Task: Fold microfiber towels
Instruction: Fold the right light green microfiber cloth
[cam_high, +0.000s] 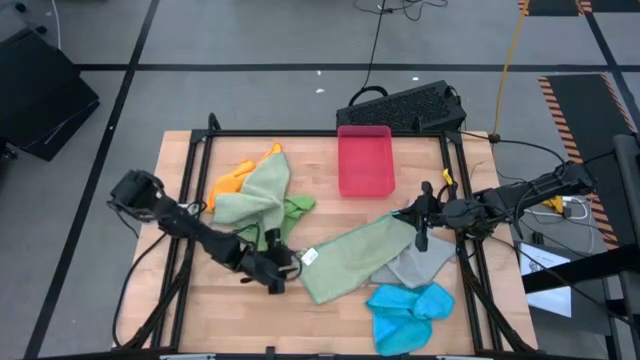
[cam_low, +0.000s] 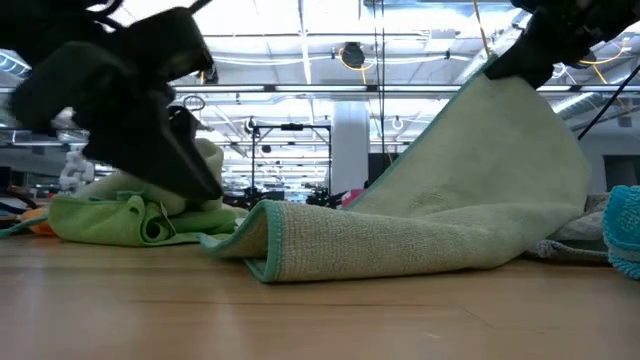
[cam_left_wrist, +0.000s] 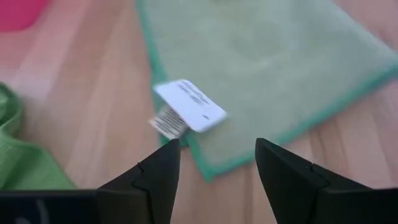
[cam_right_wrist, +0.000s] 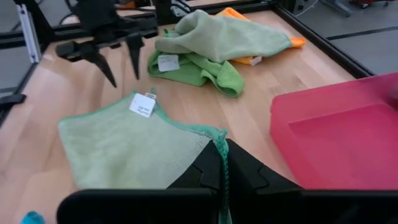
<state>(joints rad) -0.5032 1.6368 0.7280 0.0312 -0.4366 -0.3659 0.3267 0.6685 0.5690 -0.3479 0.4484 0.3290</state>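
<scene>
Wooden table (cam_high: 330, 318): right pincer (cam_right_wrist: 222, 163) lifts sage towel (cam_high: 352, 258).

Two matte black jointed arms (cam_high: 190, 222), each pincer (cam_left_wrist: 214, 171) with tapered fingers.

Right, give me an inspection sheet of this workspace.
Surface: wooden table, black frame.
Job's things: pale sage towel, one corner lifted, tagged corner flat; pile of sage, bright green and orange towels; grey towel; blue towel.
Clutter: pink-red tray.
Grippers: left gripper open beside the tagged corner; right gripper shut on the lifted corner.
Cables: black and yellow leads on the floor.
Surroundings: black case behind the table.
</scene>
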